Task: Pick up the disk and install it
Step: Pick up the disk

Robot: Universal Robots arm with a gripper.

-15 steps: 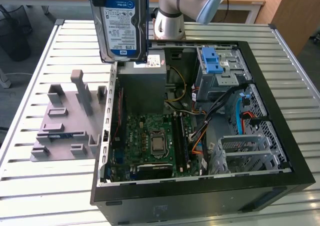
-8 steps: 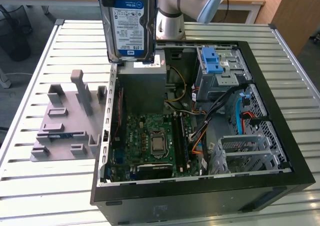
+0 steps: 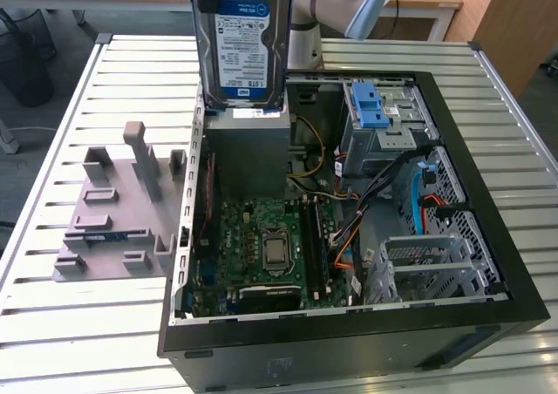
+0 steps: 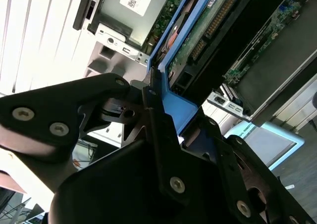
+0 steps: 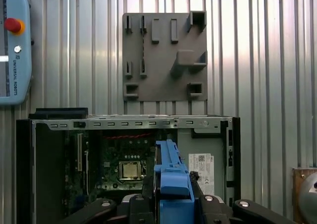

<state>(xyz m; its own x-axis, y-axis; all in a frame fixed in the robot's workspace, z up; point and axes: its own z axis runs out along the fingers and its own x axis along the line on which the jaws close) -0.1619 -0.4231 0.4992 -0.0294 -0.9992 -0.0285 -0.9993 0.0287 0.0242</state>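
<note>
Pincer [image 5: 172, 187] clamps the disk [image 3: 242, 41] edgewise; it hangs above the case [image 3: 349, 352].

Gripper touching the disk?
Touching. In the second wrist view the gripper clamps the disk by its blue end bracket, with no gap visible.

The exterior view's top edge cuts off the silver-metal, blue-labelled hard drive [image 3: 241, 45]; it partly hides the grey metal box [image 3: 247, 150].

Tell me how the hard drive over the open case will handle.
The hard drive looks metal-bodied: likely rigid, probably heavy for its size. The hand grips its blue plastic bracket, so it might swing or slip.
</note>
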